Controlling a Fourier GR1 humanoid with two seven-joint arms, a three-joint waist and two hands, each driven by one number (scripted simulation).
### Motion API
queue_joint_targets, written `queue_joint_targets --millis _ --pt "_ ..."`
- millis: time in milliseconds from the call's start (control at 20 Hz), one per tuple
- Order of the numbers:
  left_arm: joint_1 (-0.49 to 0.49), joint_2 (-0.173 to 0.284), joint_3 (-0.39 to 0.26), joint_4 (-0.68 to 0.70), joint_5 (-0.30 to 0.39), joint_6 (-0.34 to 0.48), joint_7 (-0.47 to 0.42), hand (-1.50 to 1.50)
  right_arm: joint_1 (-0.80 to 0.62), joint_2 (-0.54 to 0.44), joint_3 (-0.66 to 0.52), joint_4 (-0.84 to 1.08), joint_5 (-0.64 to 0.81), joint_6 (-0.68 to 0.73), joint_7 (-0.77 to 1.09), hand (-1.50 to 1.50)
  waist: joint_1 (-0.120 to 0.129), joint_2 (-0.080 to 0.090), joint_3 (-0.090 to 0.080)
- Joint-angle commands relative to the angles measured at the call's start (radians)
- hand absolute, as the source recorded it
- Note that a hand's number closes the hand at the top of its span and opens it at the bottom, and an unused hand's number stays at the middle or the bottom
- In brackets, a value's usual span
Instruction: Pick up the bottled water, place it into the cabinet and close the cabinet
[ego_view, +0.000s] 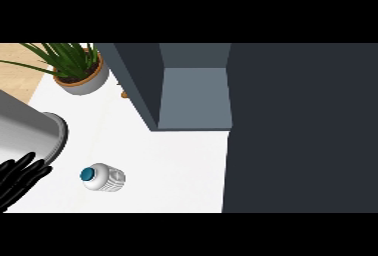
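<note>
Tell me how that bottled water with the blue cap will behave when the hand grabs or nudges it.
The bottled water stands upright on the white counter, seen from above, so a sideways nudge near the cap would probably tip it. Its round body would then likely roll. The ribbed sides may help the fingers of the left hand hold it, though the plastic could flex.

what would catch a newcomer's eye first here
Probably the big dark cabinet filling the right side, its open compartment at top centre. Next, the white bottle with its teal cap standing alone on the white counter, lower left, with a black robot hand nearby at the left edge.
</note>
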Motion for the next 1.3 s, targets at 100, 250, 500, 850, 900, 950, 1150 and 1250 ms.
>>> queue_joint_targets --millis 100,250,500,850,900,950,1150,1250 --pt "-0.086 -0.077 0.001 0.111 -0.115 -0.001 -0.021 -1.50 0.133 -0.033 -0.029 -0.142 -0.050 0.042 -0.007 -1.50 -0.009 0.002 0.000" --pt "-0.106 -0.064 0.035 0.158 -0.124 -0.015 -0.026 -1.50 0.114 -0.031 -0.038 -0.181 -0.043 0.012 0.029 -1.50 -0.006 0.003 0.000" --pt "-0.151 -0.184 0.012 0.288 -0.373 -0.005 -0.132 -1.50 0.248 -0.027 0.029 -0.160 0.006 0.078 -0.126 -1.50 -0.018 0.001 -0.001" --pt "-0.228 -0.222 0.001 0.547 -0.579 -0.055 -0.339 -1.50 0.331 -0.048 0.006 -0.174 -0.010 0.117 -0.198 -1.50 -0.019 0.002 -0.001" --pt "-0.243 -0.229 -0.019 0.535 -0.601 -0.034 -0.326 -1.50 0.348 -0.045 0.028 -0.200 0.014 0.104 -0.165 -1.50 -0.015 0.002 -0.001" --pt "-0.261 -0.213 -0.005 0.584 -0.622 -0.040 -0.361 -1.50 0.320 -0.046 -0.010 -0.175 -0.013 0.108 -0.192 -1.50 -0.013 0.003 -0.001" --pt "-0.318 -0.222 0.005 0.756 -0.710 -0.002 -0.502 -1.50 0.371 -0.047 0.022 -0.226 -0.010 0.113 -0.178 -1.50 -0.018 0.003 -0.002" --pt "-0.281 -0.271 -0.047 0.805 -0.808 0.044 -0.605 -1.50 0.411 -0.047 0.043 -0.206 0.025 0.130 -0.222 -1.50 -0.022 0.002 -0.002"
